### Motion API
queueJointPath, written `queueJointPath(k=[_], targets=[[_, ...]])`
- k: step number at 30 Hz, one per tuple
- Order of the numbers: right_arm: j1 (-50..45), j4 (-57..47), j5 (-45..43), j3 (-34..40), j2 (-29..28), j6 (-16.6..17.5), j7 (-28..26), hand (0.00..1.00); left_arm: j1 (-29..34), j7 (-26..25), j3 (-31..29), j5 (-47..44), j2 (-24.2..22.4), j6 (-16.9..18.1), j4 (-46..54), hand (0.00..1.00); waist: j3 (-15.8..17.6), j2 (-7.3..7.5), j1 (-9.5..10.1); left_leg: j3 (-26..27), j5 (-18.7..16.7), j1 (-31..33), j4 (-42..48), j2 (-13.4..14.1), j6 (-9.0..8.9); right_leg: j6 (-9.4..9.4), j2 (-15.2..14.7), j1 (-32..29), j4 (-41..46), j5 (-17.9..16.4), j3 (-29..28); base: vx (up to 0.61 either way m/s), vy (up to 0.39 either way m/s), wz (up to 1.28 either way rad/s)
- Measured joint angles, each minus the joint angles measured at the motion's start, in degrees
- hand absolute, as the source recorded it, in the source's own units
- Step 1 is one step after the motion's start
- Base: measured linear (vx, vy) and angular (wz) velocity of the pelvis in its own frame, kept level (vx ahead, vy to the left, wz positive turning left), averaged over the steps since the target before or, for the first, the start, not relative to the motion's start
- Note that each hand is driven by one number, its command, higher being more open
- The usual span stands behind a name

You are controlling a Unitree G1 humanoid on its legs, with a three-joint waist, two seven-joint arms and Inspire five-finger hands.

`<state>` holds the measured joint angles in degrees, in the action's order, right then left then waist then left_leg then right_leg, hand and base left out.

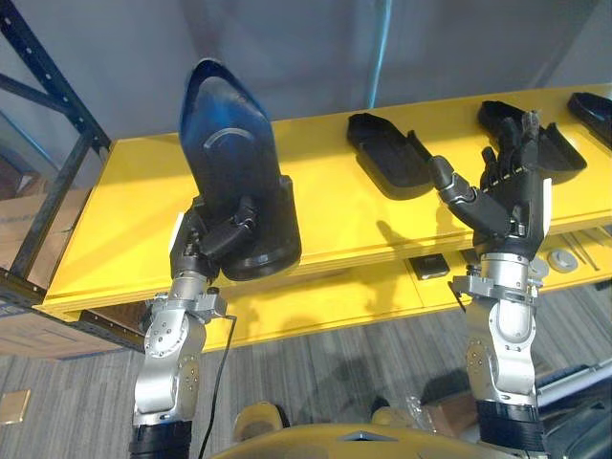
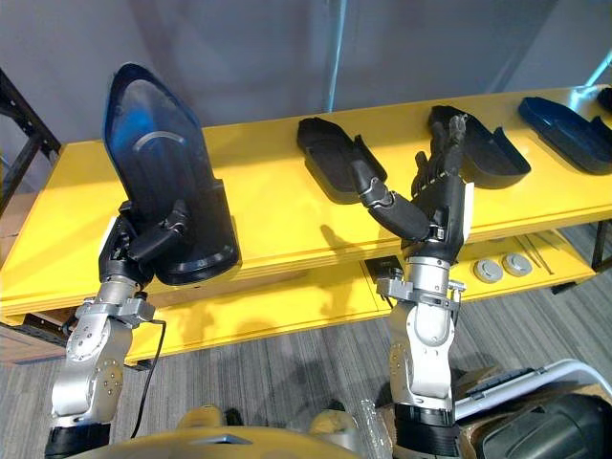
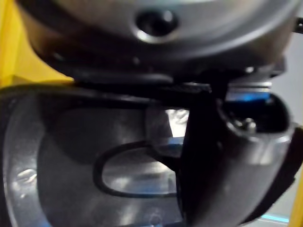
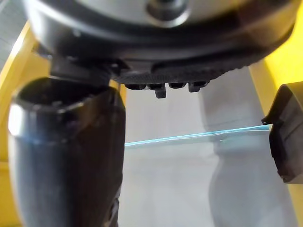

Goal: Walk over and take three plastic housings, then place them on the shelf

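Your left hand [image 1: 212, 241] grips a housing [image 1: 229, 143] upright by the shelf [image 1: 124, 206], thumb curled round it; your right hand [image 1: 507, 201] is empty, fingers straight and spread

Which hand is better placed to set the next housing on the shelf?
Left. The left hand grips a black plastic housing upright by a bare stretch of the yellow shelf; the right hand is open and empty.
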<state>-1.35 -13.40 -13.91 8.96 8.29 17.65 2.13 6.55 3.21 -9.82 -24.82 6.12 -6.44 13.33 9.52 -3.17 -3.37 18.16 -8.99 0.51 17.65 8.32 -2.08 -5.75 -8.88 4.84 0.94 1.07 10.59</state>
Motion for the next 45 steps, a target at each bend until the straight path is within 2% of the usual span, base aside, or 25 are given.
queueJointPath(k=[5, 7, 12, 15, 22, 24, 28, 30, 31, 34, 36, 40, 45], targets=[[-0.9, -4.4, -1.1, -0.2, 0.5, -0.8, -2.0, 1.0, -0.5, -2.9, -2.6, -6.9, 2.0, -4.0, -2.4, 0.0, -0.2, -0.22, -0.29, 4.1, 2.7, -5.2, -8.1, -1.9, -0.85, 0.05, -0.1, -0.9, -0.5, 0.5, -4.8, -0.01, -0.005, -0.42], [-2.0, -6.2, -2.4, -0.6, 0.5, -0.8, -3.4, 1.0, -1.4, -3.5, -2.6, -7.0, 2.3, -4.4, -4.2, 0.0, -0.8, -0.09, -0.41, 5.0, 3.0, -5.3, -8.8, -1.9, -1.02, -0.53, 0.0, -0.9, -1.4, 1.5, -5.4, 0.07, 0.005, -0.21], [-2.4, -6.9, -5.0, -5.8, 0.5, -1.0, -7.8, 1.0, -9.3, -4.1, -2.6, -7.1, 6.4, -5.7, -14.0, 0.0, -0.9, -0.02, -1.6, 6.6, 3.1, -6.5, -10.0, -1.8, -1.12, -0.71, 0.2, -0.7, -1.7, 2.1, -6.4, 0.03, -0.001, -0.15], [-2.8, -7.3, -7.1, -10.1, 0.7, -2.7, -10.9, 1.0, -15.4, -3.0, -2.8, -11.1, 10.2, -6.4, -20.5, 0.0, -1.2, -0.14, -2.01, 7.5, 3.3, -7.1, -10.9, -1.8, -1.15, -0.71, 0.2, -0.9, -1.7, 2.1, -7.2, -0.01, -0.008, -0.12], [-6.7, -7.3, -7.2, -16.8, 1.4, -5.9, -13.1, 1.0, -18.1, -1.6, -5.1, -13.8, 13.9, -7.7, -28.0, 0.0, -2.4, -1.54, -3.23, 8.7, 3.6, -7.2, -12.0, -1.9, -1.2, -0.75, 0.2, -1.9, -1.7, 2.1, -7.8, -0.01, -0.012, -0.05], [-7.2, -7.3, -7.1, -19.0, 2.9, -6.1, -13.2, 1.0, -18.2, -1.5, -5.3, -13.7, 14.0, -9.7, -31.2, 0.0, -2.7, -2.01, -3.27, 8.8, 3.7, -7.2, -12.1, -1.8, -1.26, -0.75, 0.3, -1.9, -1.7, 2.1, -7.8, -0.02, -0.014, -0.01], [-7.1, -7.8, -6.8, -20.5, 3.4, -6.7, -12.4, 1.0, -18.5, -1.3, -5.4, -12.7, 14.0, -10.3, -32.4, 0.0, -2.8, -2.15, -3.27, 8.9, 4.0, -7.1, -12.2, -1.7, -1.37, -0.75, 0.4, -2.2, -1.6, 2.1, -7.8, -0.05, -0.026, -0.01], [-7.1, -7.8, -6.4, -21.2, 3.4, -8.6, -11.0, 1.0, -18.6, -1.3, -5.5, -12.7, 14.0, -10.3, -33.4, 0.0, -3.0, -2.57, -3.3, 9.0, 4.1, -6.9, -12.3, -1.7, -1.39, -0.74, 0.4, -2.8, -1.2, 2.1, -8.1, -0.05, -0.017, -0.05], [-7.5, -7.5, -2.6, -21.2, 3.6, -12.1, -7.9, 1.0, -18.7, -1.4, -5.8, -12.7, 14.0, -10.3, -34.0, 0.0, -3.3, -2.9, -3.4, 9.4, 4.3, -6.7, -12.7, -1.7, -1.46, -0.71, 0.4, -3.4, -0.9, 2.1, -8.3, -0.05, -0.011, -0.07], [-10.4, -4.1, 4.7, -20.8, 3.8, -14.9, -2.7, 1.0, -19.7, -1.9, -6.0, -12.7, 14.1, -11.3, -34.2, 0.0, -3.3, -3.0, -3.33, 9.7, 4.7, -5.8, -12.9, -1.8, -1.51, -0.72, 0.4, -4.5, -0.6, 2.1, -8.4, -0.05, -0.019, 0.0], [-15.0, 1.0, 10.0, -18.6, 3.9, -14.9, -0.4, 1.0, -19.8, -1.8, -6.3, -12.8, 15.1, -12.0, -34.1, 0.0, -3.2, -3.15, -3.47, 9.7, 4.8, -5.4, -12.9, -1.6, -1.58, -0.57, 0.5, -5.1, -0.1, 2.0, -8.5, 0.0, 0.0, 0.0], [-19.7, 1.5, 13.1, -14.8, 4.5, -13.0, -0.5, 1.0, -19.8, -1.4, -6.9, -12.8, 18.9, -14.6, -34.2, 0.0, -3.0, -2.95, -4.9, 10.2, 4.8, -5.0, -12.9, -1.3, -1.69, -0.54, 0.8, -5.9, 0.2, 2.0, -9.0, -0.02, -0.019, -0.07], [-23.4, 8.7, 13.5, -12.3, 4.8, -9.2, -1.7, 1.0, -22.0, 0.3, -7.4, -13.0, 24.9, -15.3, -36.0, 0.0, -0.6, -0.94, -6.21, 10.9, 4.5, -4.0, -12.3, -0.3, -2.27, 0.15, 1.3, -7.5, 1.6, 1.5, -9.5, -0.07, -0.024, -0.07]])
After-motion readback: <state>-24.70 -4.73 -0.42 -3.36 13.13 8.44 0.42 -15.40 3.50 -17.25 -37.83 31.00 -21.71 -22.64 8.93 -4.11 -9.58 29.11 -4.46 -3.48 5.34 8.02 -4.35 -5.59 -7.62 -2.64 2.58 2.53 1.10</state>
